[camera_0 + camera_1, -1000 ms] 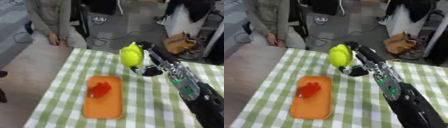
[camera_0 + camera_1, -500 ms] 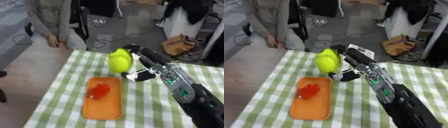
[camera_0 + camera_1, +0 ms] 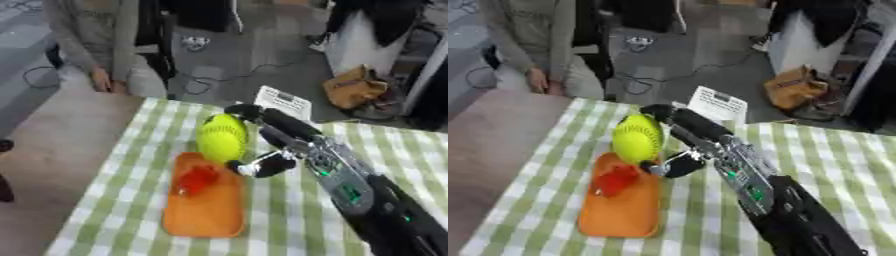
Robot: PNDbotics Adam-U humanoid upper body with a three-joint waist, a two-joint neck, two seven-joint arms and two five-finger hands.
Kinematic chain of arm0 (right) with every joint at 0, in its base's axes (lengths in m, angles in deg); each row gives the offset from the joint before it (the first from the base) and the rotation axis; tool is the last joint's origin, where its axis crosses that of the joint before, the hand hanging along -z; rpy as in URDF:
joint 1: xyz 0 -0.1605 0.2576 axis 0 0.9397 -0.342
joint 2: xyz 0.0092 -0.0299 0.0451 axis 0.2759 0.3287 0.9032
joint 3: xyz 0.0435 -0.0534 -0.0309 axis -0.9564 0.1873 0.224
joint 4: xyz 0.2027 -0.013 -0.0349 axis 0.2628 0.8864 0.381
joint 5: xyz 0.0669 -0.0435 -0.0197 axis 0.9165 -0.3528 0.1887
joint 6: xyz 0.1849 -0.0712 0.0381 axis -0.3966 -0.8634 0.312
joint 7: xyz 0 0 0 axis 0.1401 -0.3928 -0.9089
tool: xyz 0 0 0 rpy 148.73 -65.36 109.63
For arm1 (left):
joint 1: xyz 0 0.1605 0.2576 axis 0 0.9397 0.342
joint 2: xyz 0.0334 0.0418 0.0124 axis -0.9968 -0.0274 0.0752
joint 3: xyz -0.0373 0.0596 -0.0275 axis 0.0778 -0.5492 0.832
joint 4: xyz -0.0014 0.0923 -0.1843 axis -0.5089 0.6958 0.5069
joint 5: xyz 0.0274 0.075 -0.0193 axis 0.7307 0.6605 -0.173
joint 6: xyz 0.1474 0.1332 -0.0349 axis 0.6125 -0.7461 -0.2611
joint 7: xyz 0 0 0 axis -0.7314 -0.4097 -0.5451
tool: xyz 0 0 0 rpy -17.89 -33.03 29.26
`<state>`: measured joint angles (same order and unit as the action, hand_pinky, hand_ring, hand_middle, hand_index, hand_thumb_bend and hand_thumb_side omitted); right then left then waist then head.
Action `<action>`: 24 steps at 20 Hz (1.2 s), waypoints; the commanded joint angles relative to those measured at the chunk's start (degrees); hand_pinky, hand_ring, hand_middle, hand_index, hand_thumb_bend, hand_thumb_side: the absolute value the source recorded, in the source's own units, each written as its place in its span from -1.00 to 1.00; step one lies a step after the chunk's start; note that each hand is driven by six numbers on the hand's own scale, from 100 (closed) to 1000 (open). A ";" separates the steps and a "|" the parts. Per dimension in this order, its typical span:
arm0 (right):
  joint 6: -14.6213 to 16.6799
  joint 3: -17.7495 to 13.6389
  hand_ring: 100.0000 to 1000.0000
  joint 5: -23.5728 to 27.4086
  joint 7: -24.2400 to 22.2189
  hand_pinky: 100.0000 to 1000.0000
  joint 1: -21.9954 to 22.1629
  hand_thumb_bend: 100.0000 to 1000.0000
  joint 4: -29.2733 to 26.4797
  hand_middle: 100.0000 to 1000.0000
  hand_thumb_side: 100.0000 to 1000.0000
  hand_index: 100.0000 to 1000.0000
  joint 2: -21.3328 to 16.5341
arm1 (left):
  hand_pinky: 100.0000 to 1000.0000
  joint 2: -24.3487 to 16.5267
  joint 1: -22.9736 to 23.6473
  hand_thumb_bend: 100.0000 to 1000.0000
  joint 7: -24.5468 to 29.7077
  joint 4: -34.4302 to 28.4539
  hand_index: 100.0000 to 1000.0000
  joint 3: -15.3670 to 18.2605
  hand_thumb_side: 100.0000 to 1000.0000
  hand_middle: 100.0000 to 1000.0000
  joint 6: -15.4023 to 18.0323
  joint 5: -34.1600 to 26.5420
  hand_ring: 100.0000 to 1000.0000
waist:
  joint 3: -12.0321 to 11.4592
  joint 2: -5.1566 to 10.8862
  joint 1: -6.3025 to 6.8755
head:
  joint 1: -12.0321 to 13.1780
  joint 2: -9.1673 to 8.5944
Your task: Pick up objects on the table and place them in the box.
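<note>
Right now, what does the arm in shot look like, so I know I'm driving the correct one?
It is the right arm: a black forearm with a silver-grey casing along its top, carrying small green lights or marks. The right hand has black fingers with lighter silver joints. No loose cables show. Of the left arm, only black fingertips show at the left edge.

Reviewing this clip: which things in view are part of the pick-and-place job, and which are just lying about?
Part of the job:
- yellow ball, held in the right hand
- orange tray on the checked table
- red object lying in the tray

Lying about:
- white device at the table's far edge
- brown bag on the floor
- cables on the floor
</note>
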<state>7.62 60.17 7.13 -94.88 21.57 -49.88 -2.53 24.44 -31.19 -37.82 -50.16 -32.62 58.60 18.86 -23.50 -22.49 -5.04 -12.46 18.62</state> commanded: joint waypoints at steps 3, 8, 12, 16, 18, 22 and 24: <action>0.76 1.00 -0.36 0.14 -1.53 -0.98 -0.01 -0.77 -0.20 0.02 -1.00 -0.07 1.48 | -0.49 -0.22 -0.27 -1.00 -0.03 -1.17 0.54 0.04 0.87 0.60 0.16 -0.13 0.35 | 0.16 2.47 1.33 | -0.15 0.47; 1.64 1.40 -0.34 -1.15 -2.23 -0.97 0.74 -0.80 2.91 0.03 -0.96 -0.06 3.27 | -0.50 -0.19 -0.28 -1.00 -0.01 -1.17 0.54 0.02 0.87 0.60 0.20 -0.18 0.35 | 0.23 2.41 1.43 | -0.26 0.49; 2.62 1.41 -0.30 -3.51 -2.30 -0.95 1.06 -0.76 5.26 0.07 -0.88 -0.01 4.07 | -0.50 -0.20 -0.27 -1.00 -0.01 -1.17 0.54 0.00 0.87 0.60 0.23 -0.27 0.35 | 0.24 2.26 1.52 | -0.37 0.49; 4.87 1.90 -0.06 -8.24 -3.41 -0.66 1.23 -0.56 5.98 0.36 -0.40 0.27 4.37 | -0.50 -0.21 -0.26 -1.00 0.01 -1.17 0.54 0.03 0.87 0.60 0.22 -0.29 0.35 | 0.25 2.14 1.59 | -0.46 0.55; 5.76 2.19 0.48 -10.73 -5.38 0.13 1.24 -0.36 6.20 0.73 0.09 0.71 4.43 | -0.50 -0.18 -0.26 -1.00 0.03 -1.17 0.54 0.01 0.87 0.60 0.24 -0.31 0.35 | 0.26 2.14 1.60 | -0.49 0.56; 6.23 1.85 0.89 -13.06 -7.70 0.70 1.29 -0.08 6.22 1.00 0.47 0.92 4.53 | -0.50 -0.17 -0.20 -1.00 0.04 -1.17 0.54 0.02 0.87 0.60 0.21 -0.32 0.35 | 0.36 2.22 1.65 | -0.55 0.56; 6.17 1.78 0.91 -13.47 -7.96 0.72 1.35 -0.03 6.18 1.00 0.51 0.93 4.55 | -0.50 -0.14 -0.19 -1.00 0.04 -1.17 0.54 0.01 0.87 0.60 0.21 -0.33 0.35 | 0.43 2.28 1.67 | -0.59 0.54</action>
<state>13.69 61.73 -5.20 -102.12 23.21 -43.86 2.00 24.47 -31.19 -37.81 -50.16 -32.62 58.65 18.85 -23.02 -22.30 -4.67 -12.93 19.09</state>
